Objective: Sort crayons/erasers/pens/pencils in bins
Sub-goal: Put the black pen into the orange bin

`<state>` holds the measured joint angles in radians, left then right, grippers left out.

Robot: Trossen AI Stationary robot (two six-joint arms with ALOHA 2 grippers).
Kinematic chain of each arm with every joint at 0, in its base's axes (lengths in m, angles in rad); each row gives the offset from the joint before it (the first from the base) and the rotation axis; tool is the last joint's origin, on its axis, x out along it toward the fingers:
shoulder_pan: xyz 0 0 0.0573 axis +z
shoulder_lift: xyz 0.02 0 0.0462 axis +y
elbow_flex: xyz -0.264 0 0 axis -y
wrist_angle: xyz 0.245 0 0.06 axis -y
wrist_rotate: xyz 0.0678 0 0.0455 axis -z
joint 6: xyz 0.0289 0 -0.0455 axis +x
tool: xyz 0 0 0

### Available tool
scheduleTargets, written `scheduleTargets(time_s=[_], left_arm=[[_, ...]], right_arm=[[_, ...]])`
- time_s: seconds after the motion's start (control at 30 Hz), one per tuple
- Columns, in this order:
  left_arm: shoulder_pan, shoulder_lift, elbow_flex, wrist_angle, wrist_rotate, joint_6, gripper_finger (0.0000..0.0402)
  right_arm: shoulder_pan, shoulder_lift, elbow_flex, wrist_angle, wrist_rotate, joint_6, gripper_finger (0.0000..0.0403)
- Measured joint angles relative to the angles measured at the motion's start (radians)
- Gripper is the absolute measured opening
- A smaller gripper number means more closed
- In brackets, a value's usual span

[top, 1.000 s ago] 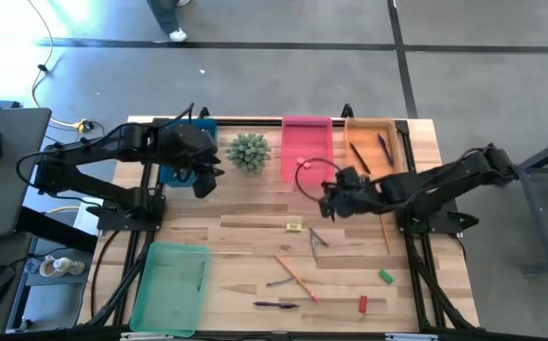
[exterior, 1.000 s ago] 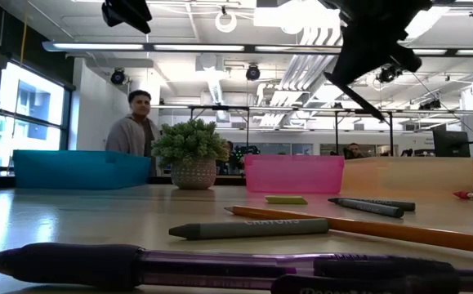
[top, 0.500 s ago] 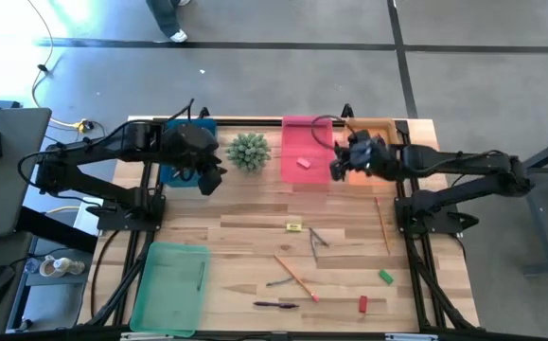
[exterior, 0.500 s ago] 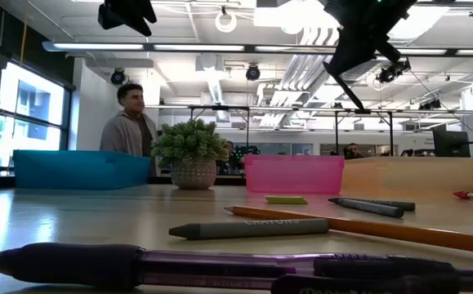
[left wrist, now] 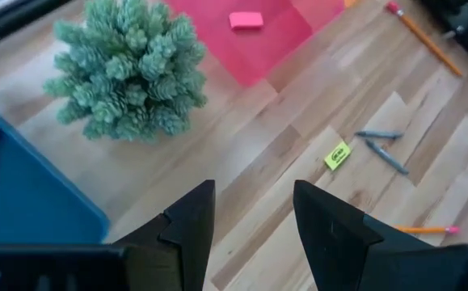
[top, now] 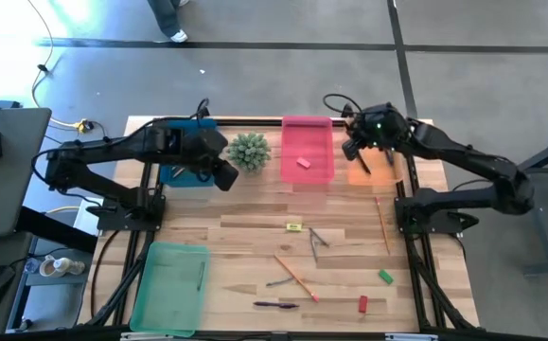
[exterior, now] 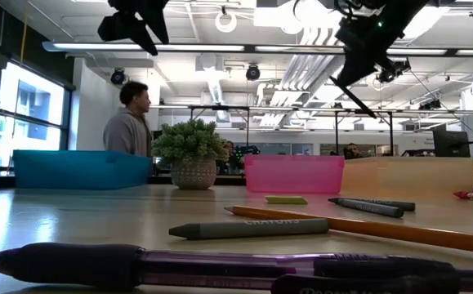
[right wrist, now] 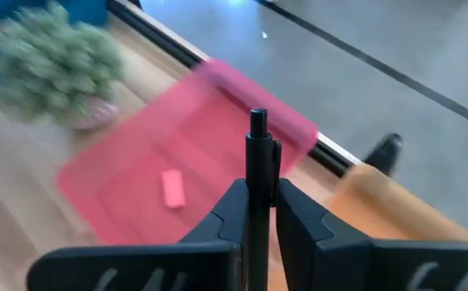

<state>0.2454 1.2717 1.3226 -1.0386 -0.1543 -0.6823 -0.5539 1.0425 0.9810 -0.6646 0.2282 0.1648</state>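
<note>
Sorting is partly done: right gripper (right wrist: 259,212), clenched on a pen (right wrist: 257,174), hangs over the orange bin (top: 373,152) at one o'clock; several crayons (top: 317,239), erasers (top: 384,277), pencils (top: 295,278) remain loose.

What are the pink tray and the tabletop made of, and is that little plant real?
The pink tray looks like thin translucent plastic: the tabletop shows faintly through it. The tabletop looks like slightly glossy wood planks, with grain and joints visible. The plant seems artificial, its stiff, evenly pale-green spikes looking moulded, though that is only a guess.
</note>
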Motion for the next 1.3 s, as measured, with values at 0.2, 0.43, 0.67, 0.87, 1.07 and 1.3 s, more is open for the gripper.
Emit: scheduleTargets(time_s=[0.2,0.43,0.67,0.87,1.07,1.3], left_arm=[[-0.045,0.050,0.000,0.000,-0.008,-0.079,0.0158],[-0.118,0.066,-0.001,0.002,-0.019,-0.183,0.0158],[-0.228,0.066,-0.001,0.002,-0.091,-0.282,0.0158],[-0.313,0.101,-0.002,0.026,-0.127,-0.337,0.0159],[-0.375,0.152,-0.001,0.077,-0.125,-0.337,0.0158],[-0.434,0.196,-0.001,0.081,-0.121,-0.365,0.0158]], right_arm=[[-0.134,0.056,0.000,-0.073,-0.042,-0.074,0.0024],[-0.246,0.210,0.000,-0.135,-0.081,-0.088,0.0024],[-0.333,0.354,0.000,-0.175,-0.111,-0.129,0.0024],[-0.395,0.453,0.000,-0.162,-0.137,-0.176,0.0024],[-0.434,0.536,0.000,-0.141,-0.137,-0.208,0.0024],[-0.435,0.593,0.000,-0.115,-0.136,-0.218,0.0024]])
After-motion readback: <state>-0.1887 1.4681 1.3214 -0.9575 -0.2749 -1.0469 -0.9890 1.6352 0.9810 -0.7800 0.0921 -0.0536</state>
